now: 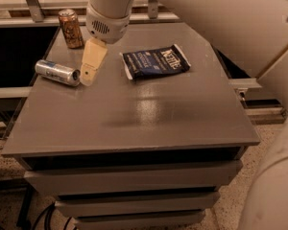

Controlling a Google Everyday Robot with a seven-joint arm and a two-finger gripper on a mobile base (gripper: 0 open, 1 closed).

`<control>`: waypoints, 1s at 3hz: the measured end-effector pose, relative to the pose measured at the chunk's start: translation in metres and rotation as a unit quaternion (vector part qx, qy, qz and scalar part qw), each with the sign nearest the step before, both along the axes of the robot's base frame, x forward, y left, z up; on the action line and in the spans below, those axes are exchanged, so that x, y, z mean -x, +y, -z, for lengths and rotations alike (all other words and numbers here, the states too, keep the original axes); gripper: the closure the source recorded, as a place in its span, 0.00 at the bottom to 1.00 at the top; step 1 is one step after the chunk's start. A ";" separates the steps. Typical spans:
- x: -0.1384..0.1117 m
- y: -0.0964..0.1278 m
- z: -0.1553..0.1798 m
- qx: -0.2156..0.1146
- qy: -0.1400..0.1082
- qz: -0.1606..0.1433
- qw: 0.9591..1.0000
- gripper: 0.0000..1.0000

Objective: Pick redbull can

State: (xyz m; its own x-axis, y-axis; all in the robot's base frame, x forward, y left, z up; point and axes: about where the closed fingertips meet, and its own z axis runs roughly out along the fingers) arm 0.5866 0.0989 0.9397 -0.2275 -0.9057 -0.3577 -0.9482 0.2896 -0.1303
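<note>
The redbull can lies on its side near the left edge of the grey table; it is slim and silver with blue markings, and its shiny end faces right. My gripper hangs from the white arm just right of the can's right end, well above the table. Nothing shows as held in it.
A shorter orange-brown can stands upright at the back left, behind the redbull can. A dark blue chip bag lies flat to the right of the gripper. The white arm covers the upper right. Drawers sit below the tabletop.
</note>
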 end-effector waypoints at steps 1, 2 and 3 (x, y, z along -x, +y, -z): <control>-0.001 0.002 0.000 0.001 -0.004 0.004 1.000 0.00; -0.008 0.011 0.001 -0.004 -0.004 0.012 1.000 0.00; -0.019 0.025 0.005 -0.012 0.000 0.018 1.000 0.00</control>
State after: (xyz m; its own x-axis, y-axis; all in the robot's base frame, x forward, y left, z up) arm 0.6052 0.1244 0.9349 -0.2595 -0.8882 -0.3792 -0.9372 0.3263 -0.1229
